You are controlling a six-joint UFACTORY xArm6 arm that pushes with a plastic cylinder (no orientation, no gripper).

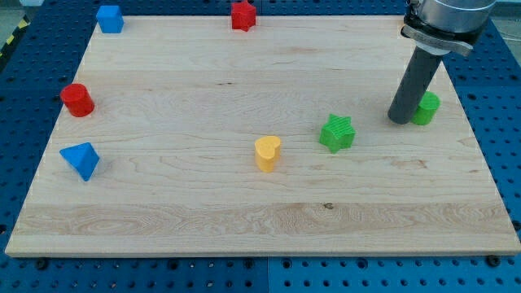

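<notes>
My tip (400,120) rests on the wooden board (203,203) near its right edge, touching the left side of a green block (426,108) (shape unclear, partly hidden), with a green star (337,133) and yellow heart (267,153) farther left.

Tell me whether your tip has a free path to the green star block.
Probably yes: my tip sits against the green round block, and only bare board lies between it and the green star block to the view's left.
</notes>
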